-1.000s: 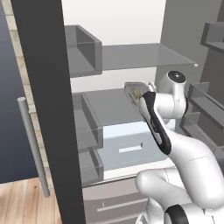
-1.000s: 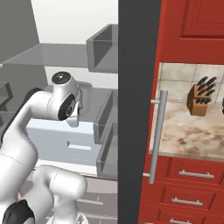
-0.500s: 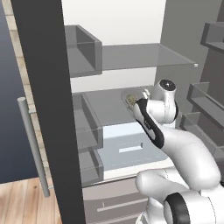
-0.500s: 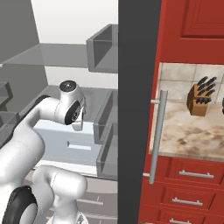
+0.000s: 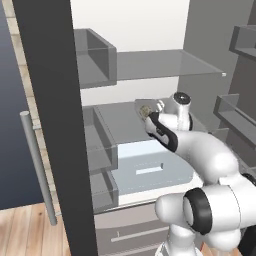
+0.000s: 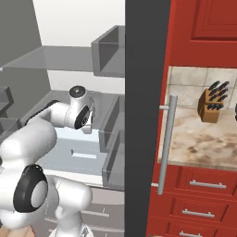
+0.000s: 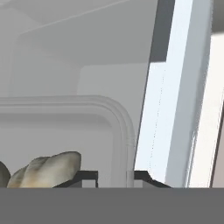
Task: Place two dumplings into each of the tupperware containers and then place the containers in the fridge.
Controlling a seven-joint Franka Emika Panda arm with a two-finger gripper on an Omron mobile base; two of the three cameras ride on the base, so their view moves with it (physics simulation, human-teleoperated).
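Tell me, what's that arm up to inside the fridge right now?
Gripper shut on tupperware container rim. Dumpling inside it. Container over fridge shelf. Nothing blocking.

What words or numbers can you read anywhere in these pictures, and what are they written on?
There are none to read. The tall grey metallic fridge, its pale drawer, the translucent grey plastic container with the pale beige dumpling, the red cabinet drawers and the brown wooden knife block all have plain surfaces with no writing, labels or signs.
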